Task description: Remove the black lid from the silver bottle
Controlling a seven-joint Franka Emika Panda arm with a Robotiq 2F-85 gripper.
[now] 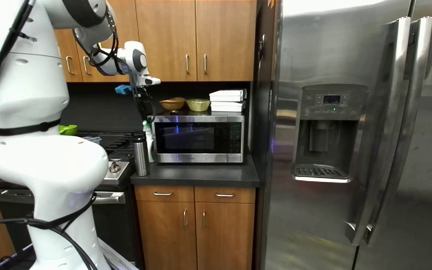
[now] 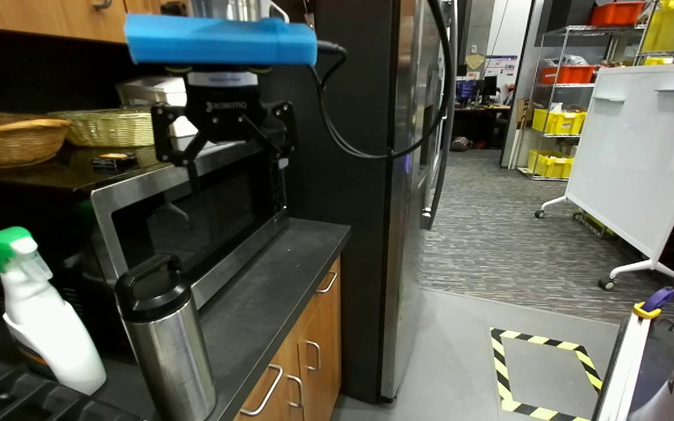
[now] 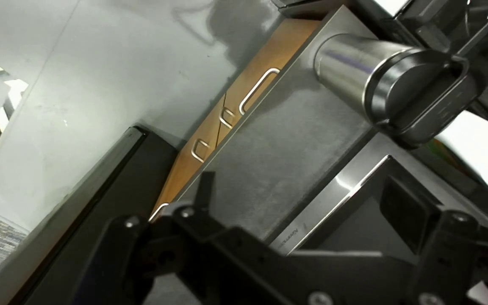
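While, in an exterior view, the silver bottle (image 1: pixel 141 157) is standing upright at the left end of the counter (image 1: pixel 201 172), just beside the microwave (image 1: pixel 186 137) with the black lid (image 2: pixel 158 304) on top, the gripper (image 2: pixel 237 171) is hanging above the bottle, jaws spread wide and holding nothing. This step is probably calling for moving left, centring over the lid's loop handle (image 3: pixel 443 110), and lowering straight down before closing. Because nothing is steadying the bottle, tipping or spinning is looking like the main risk, so slow, level twisting or lifting is probably serving best.
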